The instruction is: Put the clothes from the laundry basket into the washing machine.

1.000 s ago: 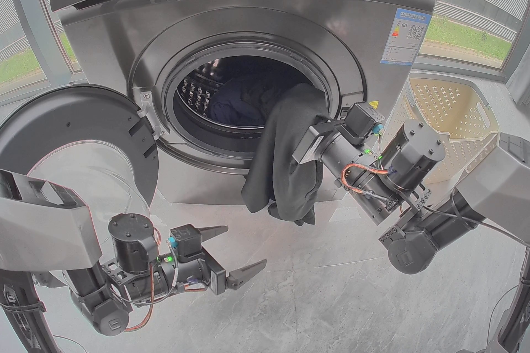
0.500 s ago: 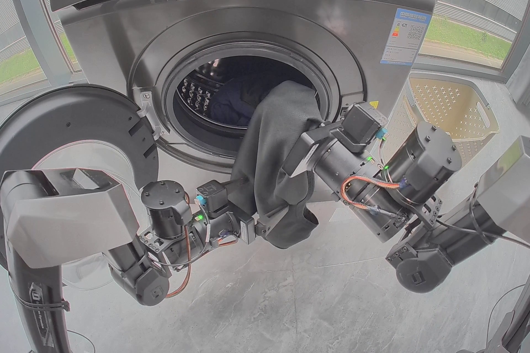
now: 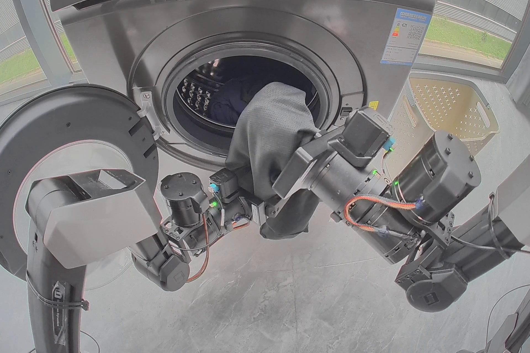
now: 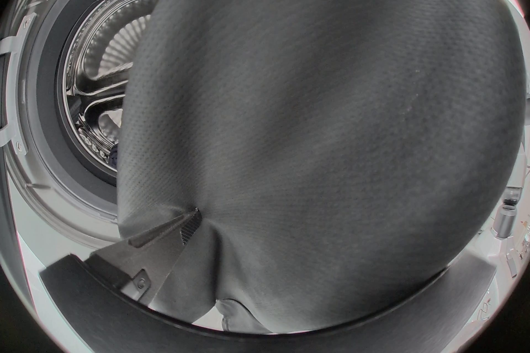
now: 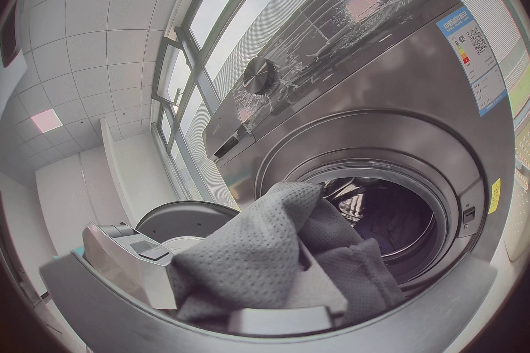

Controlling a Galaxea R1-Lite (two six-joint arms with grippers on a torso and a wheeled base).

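While the washing machine (image 3: 265, 12) stands with its door (image 3: 72, 117) swung open to its left, the job looks mostly done, not finished. Dark clothes (image 3: 232, 95) already lie inside the machine's drum. The laundry basket (image 3: 486, 117), just right of the machine, shows bare pale walls and no clothes in the part I can see; its bottom is hidden behind the right arm.

One grey garment (image 3: 270, 128) is the open item. It hangs from the right gripper in front of the machine's round opening, not yet inside, the lower end hanging toward the floor.

Left gripper (image 3: 262, 212): low in front of the machine, under the opening, pushed up against the hanging end of the garment. Cloth covers it, so clamped or open, can't tell.

Right gripper (image 3: 281, 186): just in front of the opening's lower right, cloth bunched on top of it in the right wrist view. It is holding the garment.

My read: last piece, still outside. Left to do: get the whole garment over the rim and into the drum, then check that nothing trails out of the machine.
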